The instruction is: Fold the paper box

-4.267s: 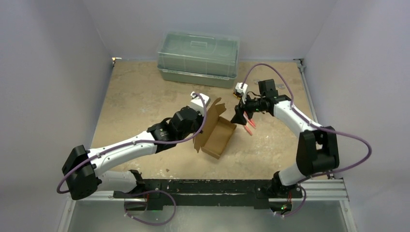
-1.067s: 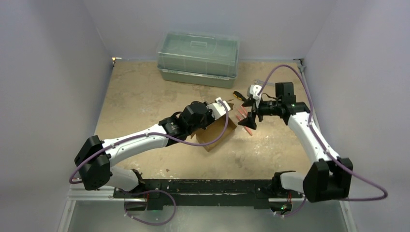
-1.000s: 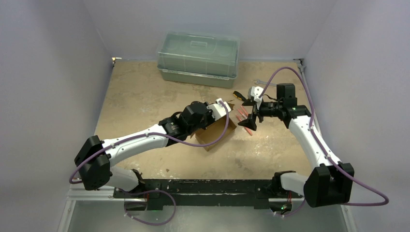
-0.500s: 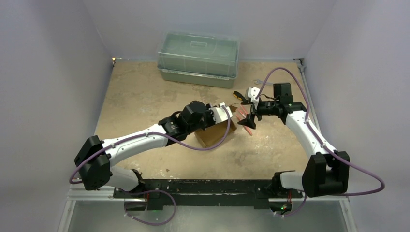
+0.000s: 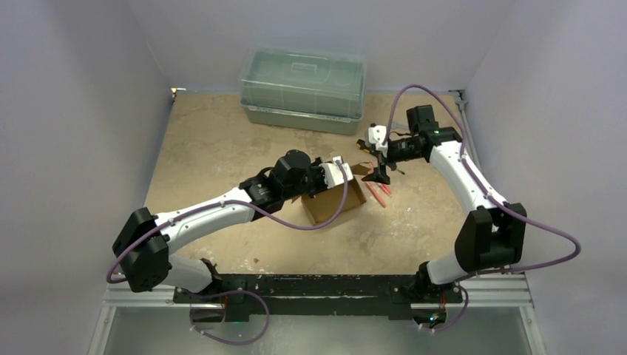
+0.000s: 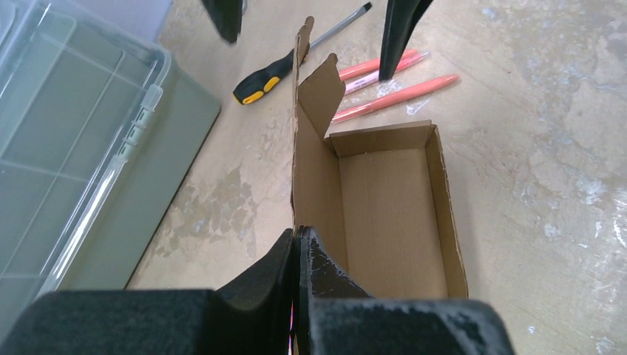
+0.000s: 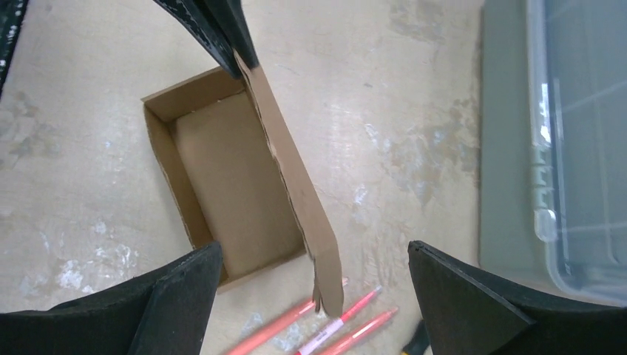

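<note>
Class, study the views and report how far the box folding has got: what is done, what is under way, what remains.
Done: the paper box stands as an open tray with its walls up. In hand: the left gripper is shut on the tall lid flap, holding it upright, while the open right gripper straddles its far end. Left: the flap is not yet folded over.

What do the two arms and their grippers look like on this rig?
The left arm and right arm have white links, black joints and looping purple cables. The left gripper and right gripper have matte black, tapered fingers.
</note>
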Action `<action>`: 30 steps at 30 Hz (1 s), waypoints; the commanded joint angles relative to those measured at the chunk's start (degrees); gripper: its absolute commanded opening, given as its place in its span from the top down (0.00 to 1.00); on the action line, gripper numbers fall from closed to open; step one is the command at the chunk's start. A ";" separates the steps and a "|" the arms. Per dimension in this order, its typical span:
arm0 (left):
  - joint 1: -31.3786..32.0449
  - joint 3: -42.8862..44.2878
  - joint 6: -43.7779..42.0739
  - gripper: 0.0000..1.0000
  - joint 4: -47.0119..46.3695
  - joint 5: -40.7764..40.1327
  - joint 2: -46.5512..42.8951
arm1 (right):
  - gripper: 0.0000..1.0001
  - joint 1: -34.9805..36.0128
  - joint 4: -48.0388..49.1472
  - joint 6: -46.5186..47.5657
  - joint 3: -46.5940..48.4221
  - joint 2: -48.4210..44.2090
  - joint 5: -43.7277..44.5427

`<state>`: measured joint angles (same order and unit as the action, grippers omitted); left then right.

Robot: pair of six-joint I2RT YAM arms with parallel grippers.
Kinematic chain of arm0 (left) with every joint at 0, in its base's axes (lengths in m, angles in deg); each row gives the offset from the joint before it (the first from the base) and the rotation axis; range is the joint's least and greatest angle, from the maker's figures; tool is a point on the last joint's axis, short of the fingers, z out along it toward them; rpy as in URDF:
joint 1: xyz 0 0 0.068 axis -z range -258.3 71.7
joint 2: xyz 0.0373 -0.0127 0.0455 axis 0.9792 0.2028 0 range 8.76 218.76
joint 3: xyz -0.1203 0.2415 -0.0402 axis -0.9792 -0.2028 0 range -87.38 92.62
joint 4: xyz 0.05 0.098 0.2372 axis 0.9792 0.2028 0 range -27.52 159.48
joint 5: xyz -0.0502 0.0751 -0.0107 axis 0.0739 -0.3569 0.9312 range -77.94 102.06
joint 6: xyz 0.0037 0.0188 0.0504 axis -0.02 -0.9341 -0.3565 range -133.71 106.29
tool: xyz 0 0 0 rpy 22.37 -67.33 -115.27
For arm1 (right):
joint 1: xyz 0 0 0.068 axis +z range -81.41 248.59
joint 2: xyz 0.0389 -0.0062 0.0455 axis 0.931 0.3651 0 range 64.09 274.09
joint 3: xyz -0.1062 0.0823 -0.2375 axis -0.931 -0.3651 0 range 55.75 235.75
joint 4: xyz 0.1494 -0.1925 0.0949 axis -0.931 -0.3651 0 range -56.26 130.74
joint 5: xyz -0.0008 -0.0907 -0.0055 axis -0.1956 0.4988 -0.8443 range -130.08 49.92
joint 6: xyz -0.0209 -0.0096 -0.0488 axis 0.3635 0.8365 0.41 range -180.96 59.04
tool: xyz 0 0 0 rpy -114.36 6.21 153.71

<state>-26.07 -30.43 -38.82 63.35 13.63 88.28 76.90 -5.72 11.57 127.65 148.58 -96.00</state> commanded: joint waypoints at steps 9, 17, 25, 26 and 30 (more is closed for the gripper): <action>-0.79 -0.52 1.20 1.00 -4.41 7.38 -0.79 | 0.31 7.74 -3.27 -1.06 3.84 3.25 5.13; -0.75 -1.62 3.55 1.00 -5.93 8.63 -0.43 | 0.66 8.94 -4.00 1.55 3.43 3.49 6.49; -0.80 -2.31 14.14 0.94 -6.77 4.34 -1.73 | 1.00 9.09 -4.63 4.10 0.01 0.62 5.30; -0.78 -2.48 16.45 0.87 -6.52 3.14 -2.54 | 1.00 9.09 -4.16 4.15 -0.99 -0.11 5.30; -0.78 -4.16 28.09 0.56 -5.54 -2.72 -8.73 | 1.00 9.09 -5.43 6.89 -3.76 -2.13 3.88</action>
<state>-26.79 -32.99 -24.30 59.15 16.47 86.80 85.84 -9.68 14.96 125.57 149.52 -90.14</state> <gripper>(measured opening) 0.341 0.009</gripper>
